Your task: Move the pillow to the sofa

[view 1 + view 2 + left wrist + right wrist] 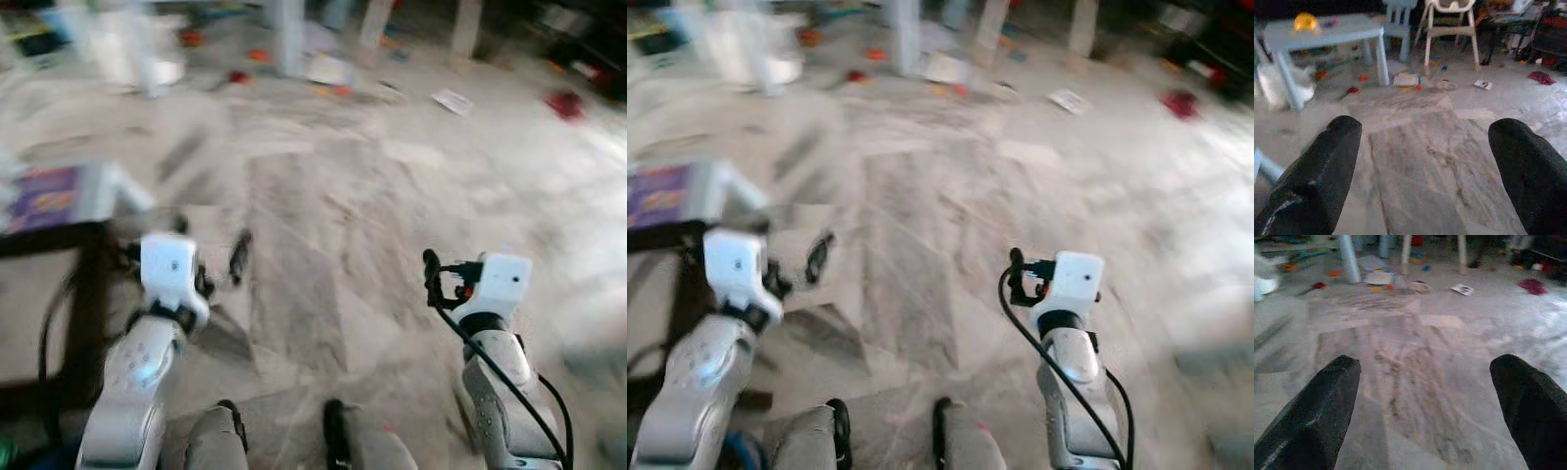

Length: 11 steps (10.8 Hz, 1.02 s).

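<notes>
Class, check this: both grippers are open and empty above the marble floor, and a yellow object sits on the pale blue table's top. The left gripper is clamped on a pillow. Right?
No. The left wrist view shows the left gripper open with nothing between its black fingers; no pillow. The rest holds.

I count two pincers on my feed: the left pincer (1422, 161) and the right pincer (1427, 401), each with two black fingers spread wide apart. At about eleven o'clock stands one pale blue desk (1327, 30) carrying one yellow toy (1305, 22). At twelve o'clock I see one small blue chair (1398, 22) and one white high chair (1449, 24). One paper card (1483, 84) lies at one o'clock, one red cloth (1541, 77) at two o'clock. Small floor toys are too blurred to count.
</notes>
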Available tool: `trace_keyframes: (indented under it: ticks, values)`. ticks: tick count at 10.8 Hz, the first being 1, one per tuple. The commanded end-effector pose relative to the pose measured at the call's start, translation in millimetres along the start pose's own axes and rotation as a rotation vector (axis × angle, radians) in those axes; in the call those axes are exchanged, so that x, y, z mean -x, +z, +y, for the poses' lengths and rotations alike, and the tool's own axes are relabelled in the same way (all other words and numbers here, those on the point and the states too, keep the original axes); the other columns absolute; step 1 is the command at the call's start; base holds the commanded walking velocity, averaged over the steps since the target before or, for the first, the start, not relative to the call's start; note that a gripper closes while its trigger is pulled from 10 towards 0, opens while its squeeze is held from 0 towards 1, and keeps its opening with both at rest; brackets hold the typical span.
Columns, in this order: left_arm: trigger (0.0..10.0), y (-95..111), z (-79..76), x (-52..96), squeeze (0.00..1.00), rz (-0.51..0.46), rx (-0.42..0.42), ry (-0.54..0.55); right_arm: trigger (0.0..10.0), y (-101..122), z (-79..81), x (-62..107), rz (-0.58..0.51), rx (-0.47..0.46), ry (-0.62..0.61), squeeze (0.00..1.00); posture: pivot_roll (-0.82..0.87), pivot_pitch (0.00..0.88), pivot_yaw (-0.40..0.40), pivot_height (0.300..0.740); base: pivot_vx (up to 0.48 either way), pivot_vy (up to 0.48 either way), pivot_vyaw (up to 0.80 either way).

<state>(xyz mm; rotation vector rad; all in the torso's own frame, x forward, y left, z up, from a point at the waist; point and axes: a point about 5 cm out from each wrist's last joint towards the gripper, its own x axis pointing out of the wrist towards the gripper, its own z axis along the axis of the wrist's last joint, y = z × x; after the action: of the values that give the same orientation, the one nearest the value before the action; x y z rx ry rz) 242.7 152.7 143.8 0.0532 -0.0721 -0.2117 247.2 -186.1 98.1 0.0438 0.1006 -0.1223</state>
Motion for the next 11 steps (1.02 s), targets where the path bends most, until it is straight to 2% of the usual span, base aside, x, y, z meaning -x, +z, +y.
trace_keyframes:
  ticks: [1,4,5,7,8,11]
  values:
    - [10.0,-6,-4.7,-0.2,0.0,0.046,0.044,-0.037,10.0,1,-3.6,0.2,-0.004,-0.001,-0.023,0.0,-0.04,0.231,-0.059,0.74,0.0,0.0,-0.8]
    - [10.0,1,-16.7,-9.1,0.0,0.013,0.115,-0.083,10.0,4,0.3,-4.3,-0.012,0.007,-0.006,0.0,-0.04,0.221,-0.066,0.74,0.0,0.0,-0.8]
    - [10.0,1,-19.8,-9.0,0.0,0.031,0.149,-0.089,10.0,5,-0.5,-7.0,-0.017,0.009,-0.012,0.0,-0.04,0.217,-0.06,0.74,0.266,0.0,-0.8]
    - [10.0,0,-19.5,-8.2,0.0,0.042,0.172,-0.078,10.0,14,-3.1,-13.0,-0.049,0.023,-0.023,0.0,-0.05,0.224,-0.051,0.74,0.137,0.0,-0.8]
    - [10.0,0,-21.1,-7.6,0.0,0.044,0.172,-0.084,10.0,12,-7.5,-12.4,-0.043,0.022,-0.048,0.0,-0.05,0.227,-0.051,0.74,0.0,0.0,-0.8]
    - [10.0,0,-21.8,-9.0,0.0,0.064,0.186,-0.105,10.0,7,-5.8,-7.9,-0.037,0.021,-0.059,0.0,-0.05,0.232,-0.038,0.74,0.086,0.0,-0.8]
